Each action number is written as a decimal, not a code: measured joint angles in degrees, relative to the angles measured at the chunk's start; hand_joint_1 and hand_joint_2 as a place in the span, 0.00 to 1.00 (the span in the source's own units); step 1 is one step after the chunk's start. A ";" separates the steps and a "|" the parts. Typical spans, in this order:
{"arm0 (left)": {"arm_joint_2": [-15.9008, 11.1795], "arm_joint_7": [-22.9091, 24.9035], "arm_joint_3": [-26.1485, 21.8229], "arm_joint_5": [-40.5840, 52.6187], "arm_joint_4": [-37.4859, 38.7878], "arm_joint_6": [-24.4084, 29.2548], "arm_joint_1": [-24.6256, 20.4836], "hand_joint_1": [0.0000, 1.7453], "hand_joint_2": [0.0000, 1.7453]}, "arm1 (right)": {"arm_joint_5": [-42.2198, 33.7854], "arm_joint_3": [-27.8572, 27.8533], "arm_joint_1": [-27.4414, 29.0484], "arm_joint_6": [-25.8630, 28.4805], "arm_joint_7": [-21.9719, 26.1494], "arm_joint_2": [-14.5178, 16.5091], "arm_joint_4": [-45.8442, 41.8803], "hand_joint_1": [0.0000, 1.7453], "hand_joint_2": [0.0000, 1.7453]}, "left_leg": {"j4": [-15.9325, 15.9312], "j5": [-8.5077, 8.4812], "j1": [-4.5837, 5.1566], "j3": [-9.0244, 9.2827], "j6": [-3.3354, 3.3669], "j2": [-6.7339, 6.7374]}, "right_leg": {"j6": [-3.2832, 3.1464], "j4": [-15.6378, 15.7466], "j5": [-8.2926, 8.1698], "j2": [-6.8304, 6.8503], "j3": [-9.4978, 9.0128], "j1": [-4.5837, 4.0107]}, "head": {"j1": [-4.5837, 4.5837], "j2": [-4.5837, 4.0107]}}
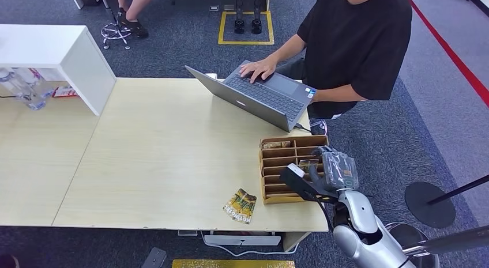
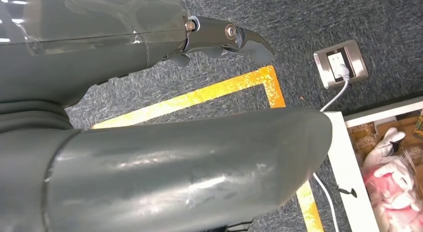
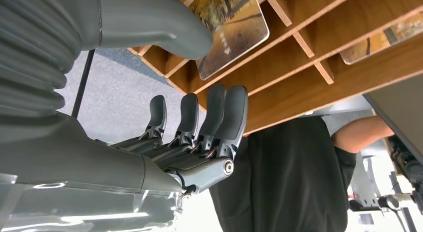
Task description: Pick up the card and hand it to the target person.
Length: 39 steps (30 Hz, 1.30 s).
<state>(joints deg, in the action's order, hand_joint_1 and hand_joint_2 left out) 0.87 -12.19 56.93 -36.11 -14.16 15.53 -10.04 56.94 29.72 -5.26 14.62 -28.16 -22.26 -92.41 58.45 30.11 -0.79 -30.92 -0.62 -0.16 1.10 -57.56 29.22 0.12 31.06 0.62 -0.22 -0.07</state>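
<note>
- While fingers [image 3: 219, 117] of the right hand [image 1: 323, 176] stay half bent and side by side beside the wooden organizer [image 1: 271, 170], thumb [image 3: 164, 22] apart from them, clamped on nothing.
- Touching or just short of the card [image 3: 232, 30] standing in a near compartment; cannot tell which.
- Hovering at the near right corner of the table [image 1: 161, 153].
- Left hand [image 2: 149, 142] hanging over carpet, fingers [image 2: 234, 37] seemingly curled on nothing.
- Judged early: card ungrasped, lift and handover to the person [image 1: 357, 43] typing at the laptop [image 1: 259, 95] on the far side all remaining.
- Another printed card [image 1: 240, 206] lying flat near the table's near edge.
</note>
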 joint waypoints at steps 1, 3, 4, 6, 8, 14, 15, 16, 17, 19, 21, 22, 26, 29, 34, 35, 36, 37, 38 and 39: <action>0.00 0.08 0.03 0.02 0.00 0.00 -0.01 0.00 0.00 | 0.05 0.19 -0.12 -0.14 -0.02 -0.01 0.19 0.58 1.00 | 0.00 0.00 0.00 0.00 0.00 0.00 | 0.00 0.00 0.00 0.00 0.00 0.00 | 0.00 0.00; 0.00 0.16 0.08 0.02 0.00 0.01 -0.03 0.00 0.00 | 0.14 0.52 -0.34 -0.27 -0.04 -0.02 0.59 0.58 1.00 | 0.00 0.00 0.00 0.00 0.00 0.00 | 0.00 0.00 0.00 0.00 0.00 0.00 | 0.00 0.00; 0.00 0.19 0.09 0.03 0.00 0.01 -0.04 0.00 0.00 | 0.18 0.68 -0.42 -0.30 -0.05 -0.02 0.77 0.58 1.00 | 0.00 0.00 0.00 0.00 0.00 0.00 | 0.00 0.00 0.00 0.00 0.00 0.00 | 0.00 0.00; 0.00 0.19 0.10 0.04 0.00 -0.01 -0.05 0.00 0.00 | 0.21 0.98 -0.52 -0.31 -0.06 -0.07 1.10 0.58 1.00 | 0.00 0.00 0.00 0.00 0.00 0.00 | 0.00 0.00 0.00 0.00 0.00 0.00 | 0.00 0.00; 0.00 0.19 0.12 0.04 0.00 0.00 -0.07 0.00 0.00 | 0.22 1.27 -0.61 -0.31 -0.06 -0.14 1.44 0.59 1.00 | 0.00 0.00 0.00 0.00 0.00 0.00 | 0.00 0.00 0.00 0.00 0.00 0.00 | 0.00 0.00; 0.00 0.19 0.12 0.04 0.00 0.00 -0.08 0.00 0.00 | 0.22 1.89 -0.75 -0.31 -0.06 -0.20 2.27 0.60 1.00 | 0.00 0.00 0.00 0.00 0.00 0.00 | 0.00 0.00 0.00 0.00 0.01 0.00 | 0.00 0.00; 0.00 0.19 0.12 0.05 0.00 0.00 -0.08 0.00 0.00 | 0.22 2.03 -0.77 -0.31 -0.07 -0.23 2.37 0.60 1.00 | 0.00 0.00 0.00 0.00 0.00 0.00 | 0.00 0.00 0.00 0.00 0.01 0.00 | 0.00 0.00; 0.00 0.19 0.12 0.06 0.00 -0.01 -0.09 0.00 0.00 | 0.22 2.15 -0.78 -0.31 -0.07 -0.27 2.49 0.60 1.00 | 0.00 0.00 0.00 0.00 0.00 0.00 | 0.00 0.00 0.00 0.00 0.00 0.00 | 0.00 0.00; 0.00 0.19 0.12 0.07 0.00 -0.01 -0.09 0.00 0.00 | 0.22 2.24 -0.79 -0.31 -0.08 -0.29 2.58 0.61 1.00 | 0.00 0.00 0.00 0.00 0.00 0.00 | 0.00 0.00 0.00 0.00 0.00 0.00 | 0.00 0.00; 0.01 0.19 0.12 0.09 0.00 -0.01 -0.09 0.00 0.00 | 0.22 2.38 -0.84 -0.31 -0.10 -0.29 2.69 0.63 1.00 | 0.00 0.00 0.00 0.00 0.00 0.00 | 0.00 0.00 0.00 0.00 0.00 0.00 | 0.01 0.00; 0.01 0.19 0.12 0.12 0.00 -0.01 -0.09 0.00 0.00 | 0.25 2.52 -0.95 -0.32 -0.14 -0.30 2.78 0.66 1.00 | 0.00 0.00 0.00 0.01 0.00 0.00 | 0.00 0.00 0.00 0.00 0.00 0.00 | 0.01 0.00; 0.01 0.19 0.12 0.15 0.00 -0.01 -0.09 0.00 0.00 | 0.30 2.61 -1.05 -0.34 -0.18 -0.31 2.86 0.67 1.00 | 0.00 0.00 0.00 0.01 0.00 0.00 | 0.00 0.00 0.00 0.00 0.00 0.00 | 0.00 0.00; 0.01 0.19 0.12 0.23 0.00 -0.01 -0.09 0.00 0.00 | 0.54 2.83 -1.44 -0.39 -0.43 -0.32 3.13 0.74 1.00 | 0.01 0.00 0.00 0.01 0.00 0.00 | 0.00 0.00 0.00 0.00 0.00 0.00 | 0.00 0.00; 0.01 0.19 0.12 0.28 0.00 -0.01 -0.09 0.00 0.00 | 0.63 2.92 -1.52 -0.36 -0.46 -0.33 3.15 0.75 1.00 | 0.00 0.00 0.00 0.01 0.00 0.00 | 0.00 0.00 0.00 0.00 0.00 0.00 | 0.00 0.00; 0.02 0.19 0.12 0.34 0.00 -0.01 -0.09 0.00 0.00 | 0.71 2.99 -1.53 -0.13 -0.48 -0.34 3.15 0.79 1.00 | 0.00 0.00 0.00 0.01 0.00 0.00 | 0.00 0.00 0.00 0.00 0.00 0.00 | 0.00 0.00; 0.02 0.19 0.12 0.36 0.00 -0.01 -0.09 0.00 0.00 | 0.75 3.01 -1.53 -0.07 -0.47 -0.34 3.16 0.79 1.00 | 0.00 0.00 0.00 0.01 0.00 0.00 | 0.00 0.00 0.00 0.00 0.00 0.00 | 0.00 0.00; 0.02 0.19 0.12 0.36 0.00 -0.01 -0.09 0.00 0.00 | 0.80 3.02 -1.53 -0.02 -0.46 -0.34 3.16 0.79 1.00 | 0.00 0.00 0.00 0.01 0.00 0.00 | 0.00 0.00 0.00 0.00 0.00 0.00 | 0.00 0.00; 0.03 0.19 0.12 0.37 0.00 -0.01 -0.09 0.00 0.00 | 0.85 3.03 -1.53 0.04 -0.46 -0.34 3.17 0.79 1.00 | 0.00 0.00 0.00 0.01 0.00 0.00 | 0.00 0.00 0.00 0.00 0.00 0.00 | 0.00 0.00; 0.03 0.19 0.12 0.38 0.00 -0.01 -0.09 0.00 0.00 | 0.93 3.05 -1.53 0.09 -0.45 -0.34 3.18 0.79 1.00 | 0.00 0.00 0.00 0.01 0.00 0.00 | 0.00 0.00 0.00 0.00 0.00 0.00 | 0.00 0.00; 0.04 0.19 0.12 0.39 0.00 -0.01 -0.09 0.00 0.00 | 1.03 3.06 -1.53 0.14 -0.45 -0.34 3.20 0.79 1.00 | 0.00 0.00 0.00 0.01 0.00 0.00 | 0.00 0.00 0.00 0.00 0.00 0.00 | 0.00 0.00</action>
<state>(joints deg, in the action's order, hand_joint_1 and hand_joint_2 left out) 0.92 -12.00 57.05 -35.72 -14.16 15.52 -10.13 57.97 32.78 -6.79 14.76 -28.61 -22.61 -89.21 58.46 30.10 -0.79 -30.91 -0.62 -0.16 1.10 -57.56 29.22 0.11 31.06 0.62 -0.22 -0.07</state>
